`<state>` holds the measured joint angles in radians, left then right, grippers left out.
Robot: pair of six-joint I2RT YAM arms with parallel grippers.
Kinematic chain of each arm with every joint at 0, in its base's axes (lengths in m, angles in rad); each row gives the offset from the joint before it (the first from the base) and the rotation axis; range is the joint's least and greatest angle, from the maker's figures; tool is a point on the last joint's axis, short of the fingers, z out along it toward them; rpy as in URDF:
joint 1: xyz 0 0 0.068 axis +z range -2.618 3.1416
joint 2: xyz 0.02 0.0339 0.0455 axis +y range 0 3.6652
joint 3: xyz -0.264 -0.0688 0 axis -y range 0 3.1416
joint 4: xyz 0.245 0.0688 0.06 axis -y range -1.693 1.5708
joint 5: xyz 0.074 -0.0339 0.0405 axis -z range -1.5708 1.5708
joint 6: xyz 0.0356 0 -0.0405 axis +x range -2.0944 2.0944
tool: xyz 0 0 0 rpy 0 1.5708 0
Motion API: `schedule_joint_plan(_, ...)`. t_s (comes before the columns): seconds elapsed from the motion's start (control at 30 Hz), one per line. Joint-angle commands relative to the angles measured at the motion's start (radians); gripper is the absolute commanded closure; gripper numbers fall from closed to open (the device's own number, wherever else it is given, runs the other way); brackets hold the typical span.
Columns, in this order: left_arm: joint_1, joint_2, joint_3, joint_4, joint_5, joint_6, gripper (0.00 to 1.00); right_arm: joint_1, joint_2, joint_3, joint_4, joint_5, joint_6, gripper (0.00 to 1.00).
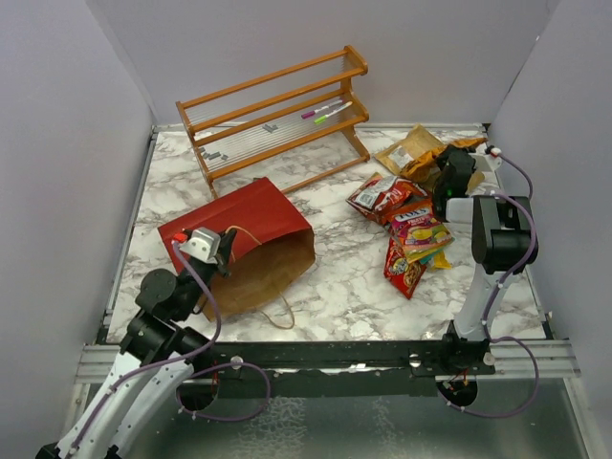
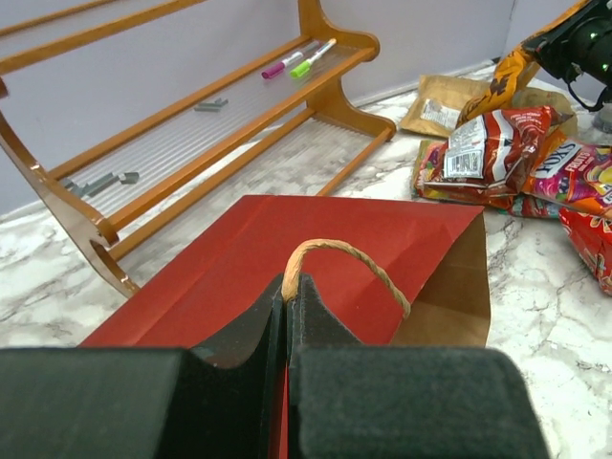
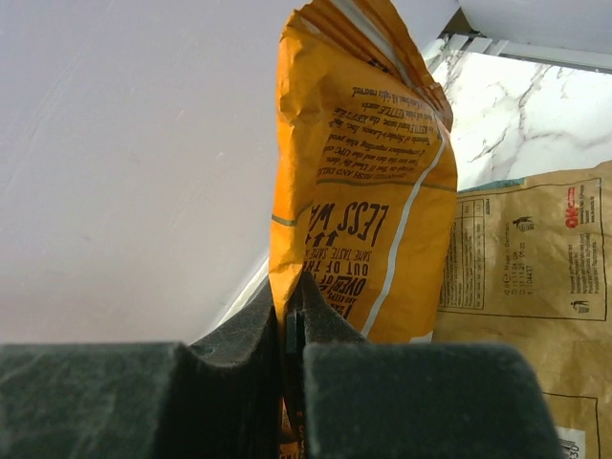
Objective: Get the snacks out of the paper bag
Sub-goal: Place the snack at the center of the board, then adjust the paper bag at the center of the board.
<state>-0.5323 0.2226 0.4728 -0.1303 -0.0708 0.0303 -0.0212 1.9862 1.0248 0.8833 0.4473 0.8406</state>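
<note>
The paper bag [image 1: 251,234], red outside and brown inside, lies on its side with its mouth toward the near edge; it also shows in the left wrist view [image 2: 316,249]. My left gripper [image 1: 222,249] [image 2: 288,292] is shut on the bag's twine handle [image 2: 359,258]. My right gripper [image 1: 457,170] [image 3: 292,287] is shut on an orange snack packet [image 3: 368,172], held above the tan-gold pouch [image 1: 409,150] [image 3: 531,258] at the back right. Several red, pink and yellow packets [image 1: 406,234] lie in a pile right of the bag, also in the left wrist view [image 2: 497,143].
A wooden slatted rack [image 1: 277,115] stands at the back, with pink and green pens [image 1: 325,111] on its shelf. White walls enclose the marble table [image 1: 354,287] on three sides. A second twine handle [image 1: 284,313] lies at the bag's mouth.
</note>
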Motion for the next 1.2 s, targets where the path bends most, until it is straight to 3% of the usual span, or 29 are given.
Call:
schedule_joint_plan(0.0, 0.0, 0.171, 0.036, 0.112, 0.082, -0.054, 1.0, 0.002, -0.009, 0.009, 0.029, -0.027, -0.028, 0.94)
schedule_joint_plan(0.23, -0.001, 0.491, 0.235, 0.242, 0.227, -0.069, 1.0, -0.004, -0.026, 0.003, -0.076, -0.006, -0.038, 0.84)
schedule_joint_plan(0.4, 0.0, 0.597, 0.38, 0.262, 0.258, -0.108, 1.0, -0.016, -0.071, -0.008, -0.21, 0.07, -0.073, 0.73)
schedule_joint_plan(0.53, -0.001, 0.606, 0.45, 0.254, 0.217, -0.173, 1.0, -0.041, -0.131, -0.059, -0.249, 0.09, -0.134, 0.69)
schedule_joint_plan(0.7, -0.001, 0.68, 0.61, 0.074, 0.014, -0.317, 1.0, -0.075, -0.219, -0.101, -0.394, 0.106, -0.151, 0.64)
schedule_joint_plan(0.83, 0.002, 0.779, 0.74, -0.098, -0.013, -0.371, 1.0, -0.082, -0.311, -0.145, -0.483, 0.08, -0.174, 0.51)
schedule_joint_plan(1.03, 0.004, 0.777, 0.713, -0.068, 0.055, -0.466, 1.0, -0.082, -0.495, -0.137, -0.626, -0.09, -0.309, 0.3)
schedule_joint_plan(1.17, 0.007, 0.749, 0.618, -0.092, -0.022, -0.519, 1.0, -0.08, -0.606, -0.113, -0.708, -0.247, -0.333, 0.19)
